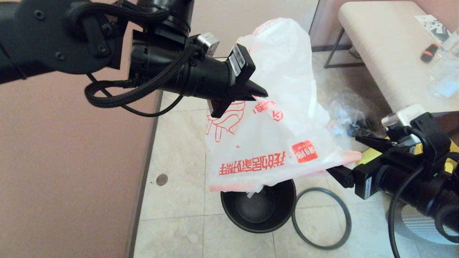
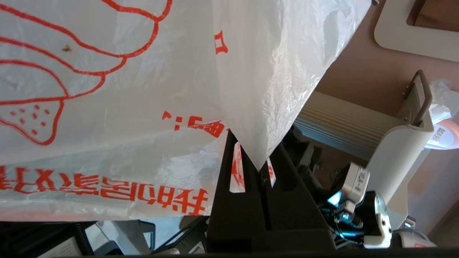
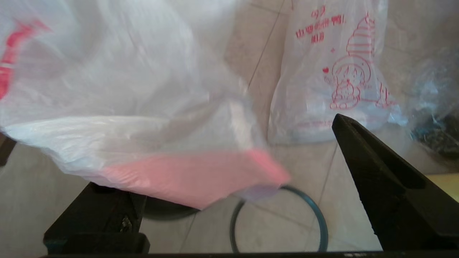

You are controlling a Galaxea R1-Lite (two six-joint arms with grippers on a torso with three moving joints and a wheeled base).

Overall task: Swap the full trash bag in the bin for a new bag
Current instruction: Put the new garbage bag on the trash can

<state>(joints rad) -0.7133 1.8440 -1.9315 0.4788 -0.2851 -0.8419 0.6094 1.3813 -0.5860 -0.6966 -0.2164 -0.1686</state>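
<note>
- The new bag (image 1: 272, 136) was pinched by the closed left gripper (image 1: 259, 92), hung above the bin (image 1: 258, 208).
- Its pink corner was straddled at 4 o'clock by the wide-open right gripper (image 1: 349, 157), unheld.

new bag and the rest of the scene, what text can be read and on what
"我的居家…": bold orange line on the new bag, upside down; last characters unclear.
Red square badge on it: white characters, too small.
Full trash bag: red characters above its cartoon, blurred.
Stickers by the left pincer: too small.
</note>
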